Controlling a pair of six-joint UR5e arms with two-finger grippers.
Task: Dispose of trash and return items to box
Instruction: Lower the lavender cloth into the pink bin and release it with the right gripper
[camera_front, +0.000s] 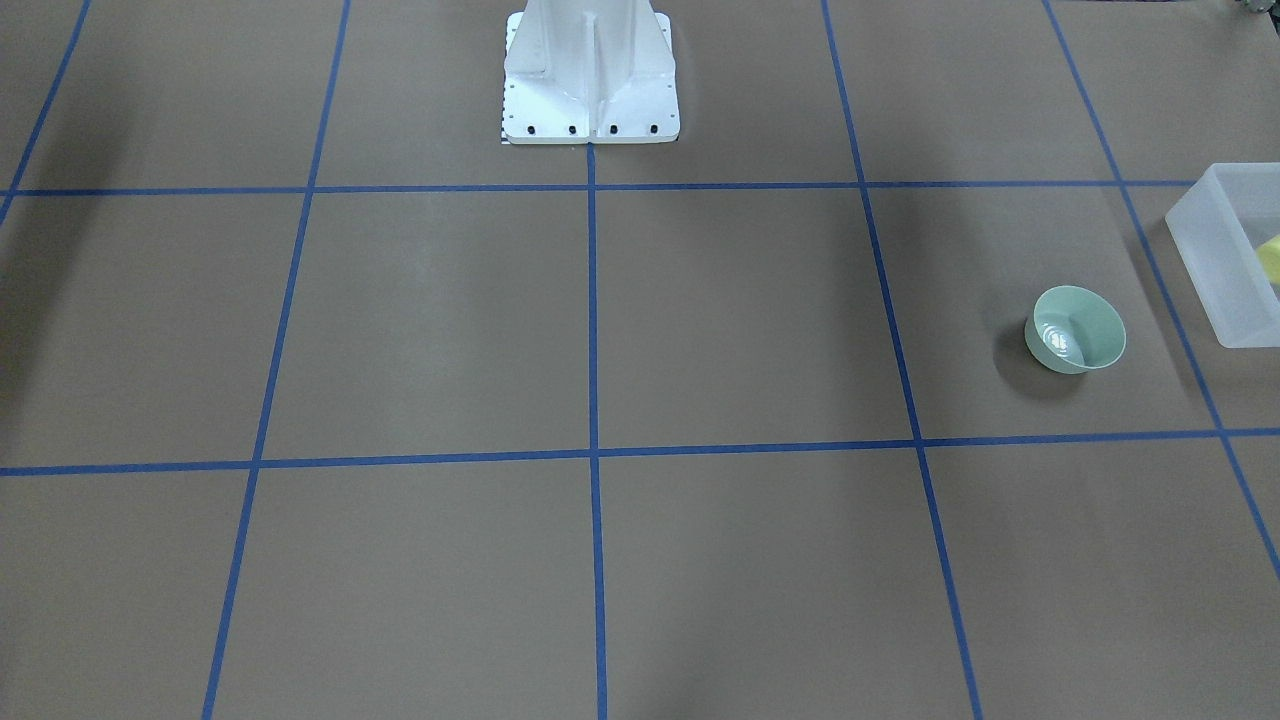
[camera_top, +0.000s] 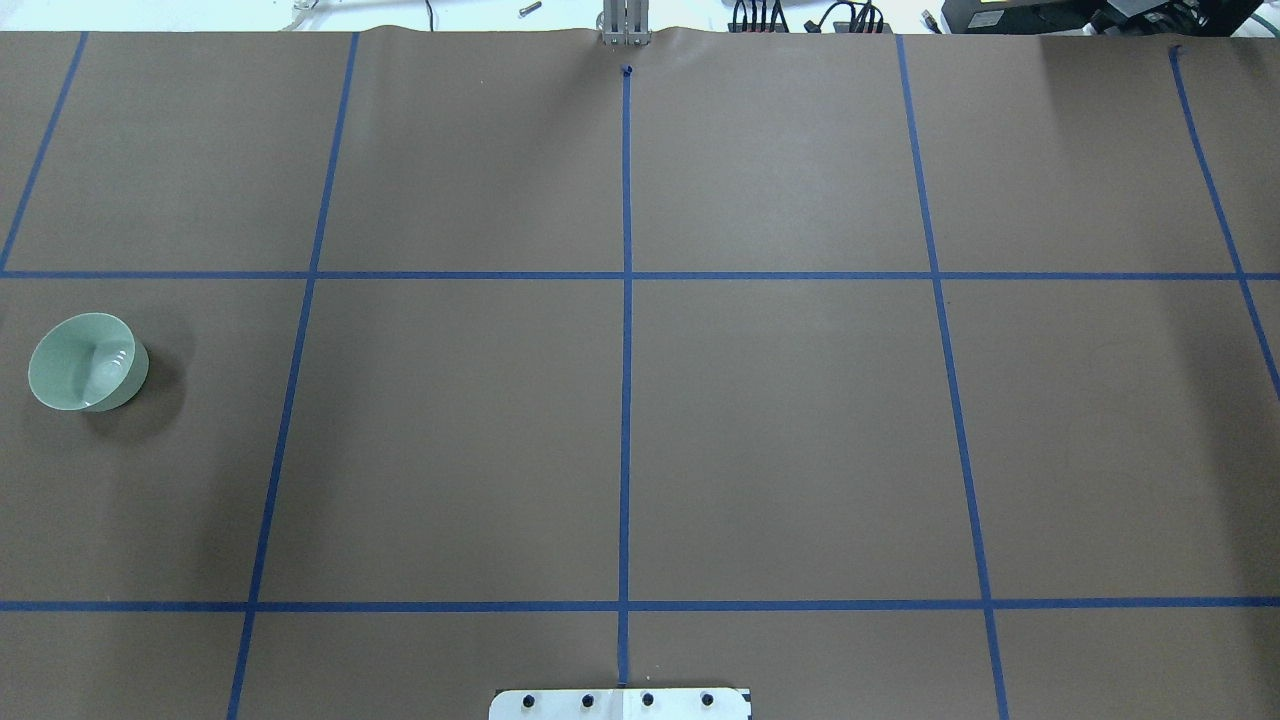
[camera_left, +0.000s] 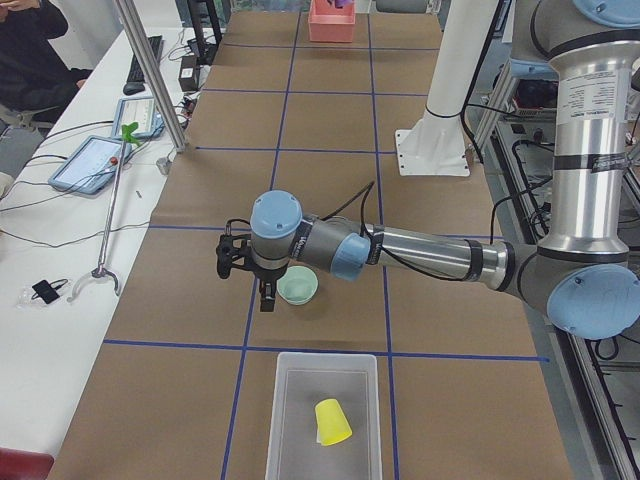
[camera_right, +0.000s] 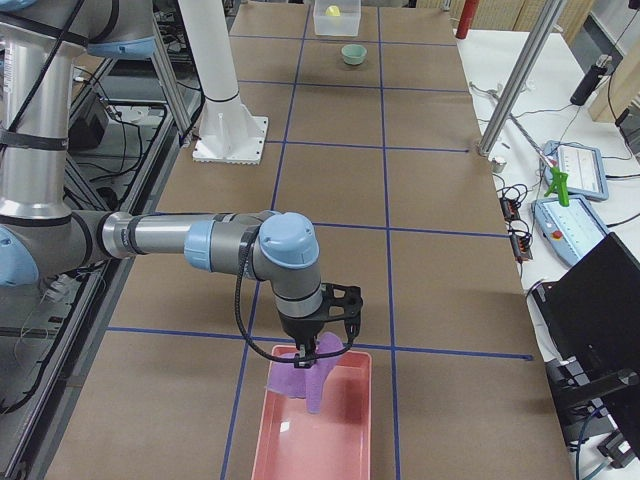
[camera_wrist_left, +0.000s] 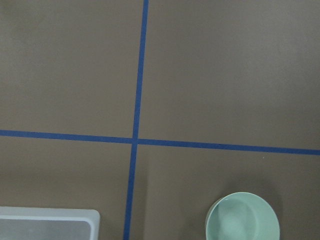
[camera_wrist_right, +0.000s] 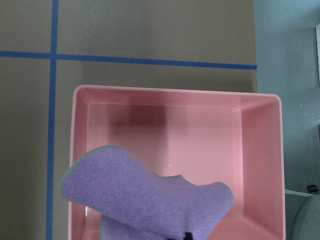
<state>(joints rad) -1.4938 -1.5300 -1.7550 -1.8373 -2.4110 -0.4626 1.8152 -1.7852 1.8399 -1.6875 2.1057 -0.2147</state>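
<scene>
The mint-green bowl (camera_front: 1077, 328) is set upright at the table's (camera_top: 780, 430) left end, near the translucent bin (camera_left: 300, 420), in which the yellow cup (camera_left: 332, 421) is contained. The left gripper (camera_left: 263, 298) is held beside the bowl, and the right gripper (camera_right: 312, 355) over a pink tray (camera_wrist_right: 260, 150), a purple cloth (camera_wrist_right: 145, 200) hung beneath. The finger state of the left gripper cannot be told; the right gripper is closed on the cloth.

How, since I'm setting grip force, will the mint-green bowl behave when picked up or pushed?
The bowl looks glossy, with bright reflections inside, so it may slip in a pinch. Its thin rim suggests it is light and rigid. Upright on a narrower base, it would probably slide rather than tip.
</scene>
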